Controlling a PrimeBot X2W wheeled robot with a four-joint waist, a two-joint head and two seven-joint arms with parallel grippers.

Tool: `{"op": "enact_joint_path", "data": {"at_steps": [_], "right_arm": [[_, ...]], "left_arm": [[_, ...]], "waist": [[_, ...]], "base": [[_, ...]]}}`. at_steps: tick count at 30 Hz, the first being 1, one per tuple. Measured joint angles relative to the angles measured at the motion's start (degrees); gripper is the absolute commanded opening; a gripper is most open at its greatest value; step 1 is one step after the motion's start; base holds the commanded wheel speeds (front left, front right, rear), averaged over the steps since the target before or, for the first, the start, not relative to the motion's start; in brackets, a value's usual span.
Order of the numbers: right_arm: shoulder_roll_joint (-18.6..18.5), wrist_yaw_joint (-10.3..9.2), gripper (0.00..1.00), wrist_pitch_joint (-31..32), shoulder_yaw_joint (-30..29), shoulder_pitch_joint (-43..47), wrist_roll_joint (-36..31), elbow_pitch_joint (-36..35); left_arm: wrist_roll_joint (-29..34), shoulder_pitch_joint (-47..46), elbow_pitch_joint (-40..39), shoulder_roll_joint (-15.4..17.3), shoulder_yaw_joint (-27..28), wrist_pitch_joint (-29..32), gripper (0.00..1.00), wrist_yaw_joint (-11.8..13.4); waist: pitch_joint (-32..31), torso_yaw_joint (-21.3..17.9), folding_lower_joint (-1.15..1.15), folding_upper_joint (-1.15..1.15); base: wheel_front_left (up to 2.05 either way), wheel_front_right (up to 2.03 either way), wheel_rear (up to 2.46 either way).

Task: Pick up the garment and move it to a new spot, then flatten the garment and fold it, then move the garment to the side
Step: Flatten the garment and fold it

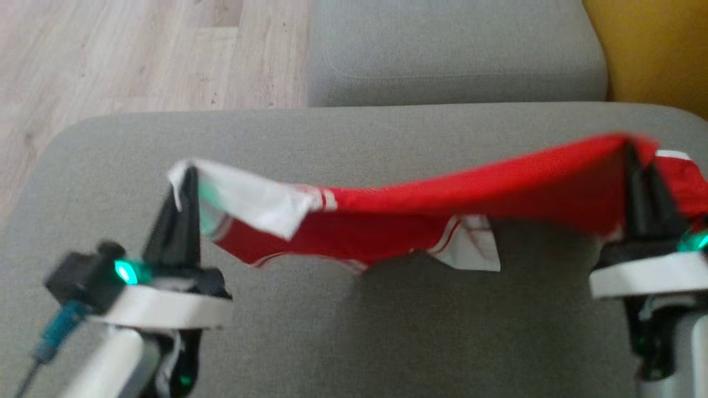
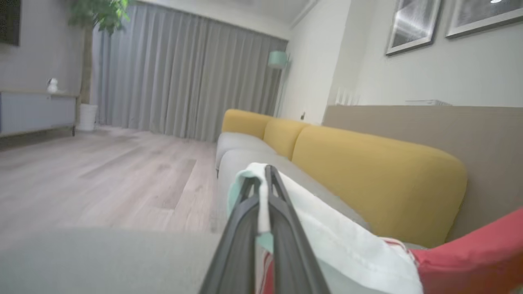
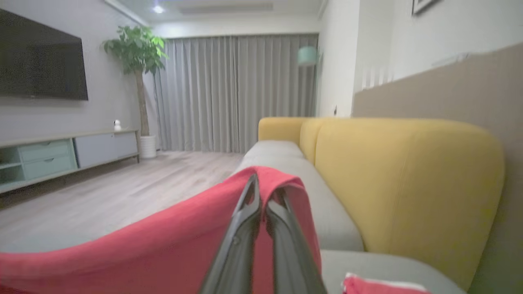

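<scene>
Red-and-white garment (image 1: pixel 442 193), one, slung above grey cushion (image 1: pixel 332 331), left fingers (image 1: pixel 177 226) pinching white end, right fingers (image 1: pixel 636 190) pinching red end

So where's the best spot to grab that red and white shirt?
Probably the two ends of its top edge, coming from the near side. The left gripper pinches the white end and the right gripper the red end, so the shirt hangs stretched above the grey cushion.
</scene>
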Motion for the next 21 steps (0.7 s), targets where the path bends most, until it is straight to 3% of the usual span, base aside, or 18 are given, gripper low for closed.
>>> {"op": "enact_joint_path", "data": {"at_steps": [5,10,16,21], "right_arm": [[0.00,0.00,0.00,4.08,-1.04,-5.05,-2.27,-10.20],[-0.01,0.00,0.00,8.23,-1.45,-9.06,-2.32,-15.99],[-0.03,0.00,0.00,12.66,-0.82,-13.03,-0.80,-14.68],[-0.08,0.00,0.00,16.31,0.14,-20.09,1.98,-7.16]], "left_arm": [[2.80,-7.20,-10.94,4.63,1.78,5.09,0.00,0.75],[3.21,-16.55,-16.58,6.98,3.10,11.20,0.00,0.35],[3.13,-27.54,-12.79,7.67,2.45,16.28,0.00,-3.32],[3.14,-38.47,-2.70,6.49,0.92,19.03,0.00,-7.64]], "waist": [[-1.09,0.00,0.00,0.00],[-0.63,-0.13,0.00,0.00],[1.90,-0.19,0.01,0.00],[6.50,-0.32,0.02,0.00]], "base": [[0.00,0.00,0.00],[0.00,0.00,0.00],[0.00,0.00,0.00],[0.00,0.00,0.00]]}}
